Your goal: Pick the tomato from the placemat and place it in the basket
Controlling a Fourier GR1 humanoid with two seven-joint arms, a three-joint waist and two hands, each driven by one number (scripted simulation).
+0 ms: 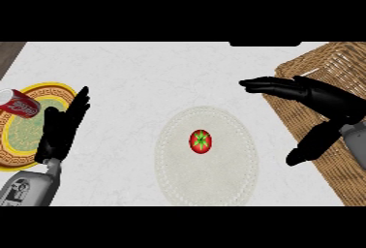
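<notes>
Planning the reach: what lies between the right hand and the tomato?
Nothing stands between the right hand and the tomato in the head view, only bare counter and the placemat.

Even, bright light falls across the pale marbled white counter top, with no hot spots or glare on it. Shadows are almost absent: the small red tomato with a green star-shaped stem casts no clear shadow on the off-white oval woven placemat. The black right hand reads as a flat dark shape with only faint sheen. The red soda can carries soft white highlights. The woven brown wicker basket shows its weave evenly lit. Nothing looks blurred or bent toward the edges.
</notes>
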